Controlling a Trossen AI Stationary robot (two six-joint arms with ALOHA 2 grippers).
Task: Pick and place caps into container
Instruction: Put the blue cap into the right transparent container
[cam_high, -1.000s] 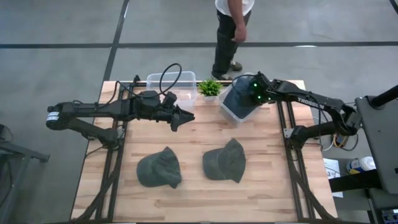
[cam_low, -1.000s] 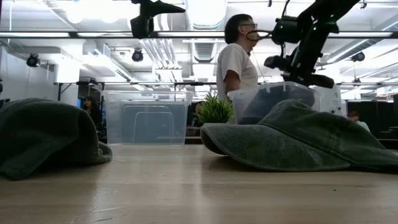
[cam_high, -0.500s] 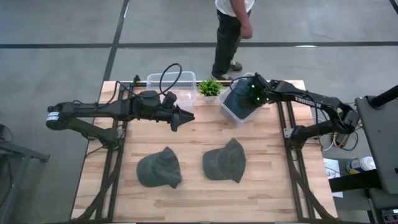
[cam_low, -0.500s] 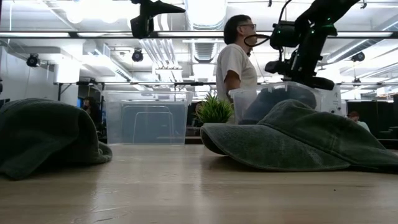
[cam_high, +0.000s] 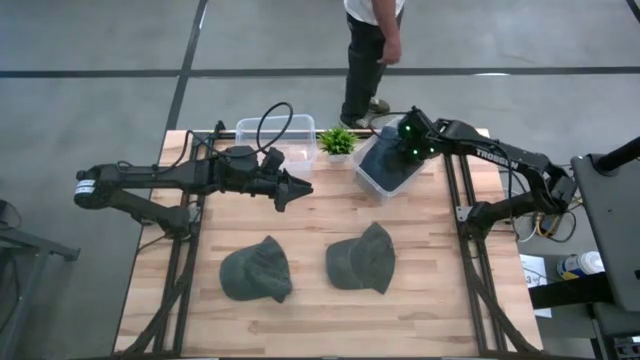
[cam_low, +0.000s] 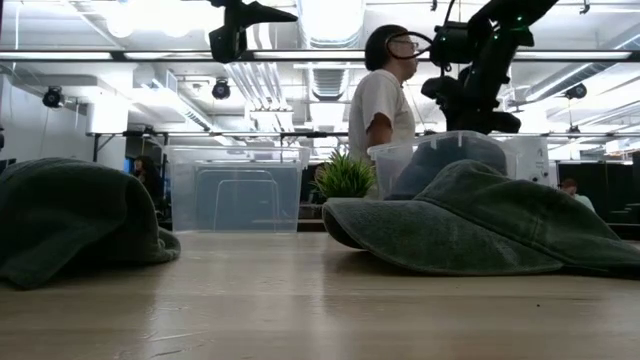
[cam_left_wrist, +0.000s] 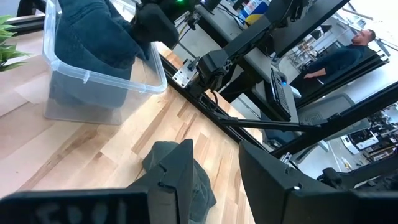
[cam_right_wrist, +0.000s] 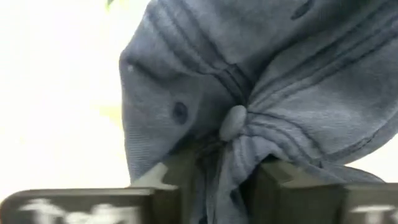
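Note:
Two olive-green caps (cam_high: 257, 270) (cam_high: 362, 258) lie flat on the wooden table near its front; the right one fills the right half of the low view (cam_low: 480, 220). A slate-blue cap (cam_right_wrist: 280, 74) sits in the right clear container (cam_high: 372, 178), its crown showing above the rim (cam_low: 450, 155). My right gripper (cam_high: 403, 148) hangs just over it, pointing steeply down, its fingers parted with the cap's cloth between them (cam_right_wrist: 227, 186). My left gripper (cam_high: 298, 190) waits open in the air over the table's left middle, holding nothing (cam_left_wrist: 214, 180). My right gripper comes at the slate-blue cap from above. A bunched fold of the crown just below its top button (cam_right_wrist: 233, 121) runs down between the two parted fingers (cam_right_wrist: 280, 183). Whether the fingers still touch the cloth, I cannot tell. The cap rests in the container.
A second clear container (cam_high: 275, 135) stands at the far edge left of a small potted plant (cam_high: 337, 140). A person (cam_high: 370, 50) stands just beyond the far edge. Bare wood lies between the containers and the two olive caps.
My right gripper has risen a little over the right container, shifted toward the far edge and rolled at the wrist. The slate-blue cap, which bulged over the container's rim, still does.

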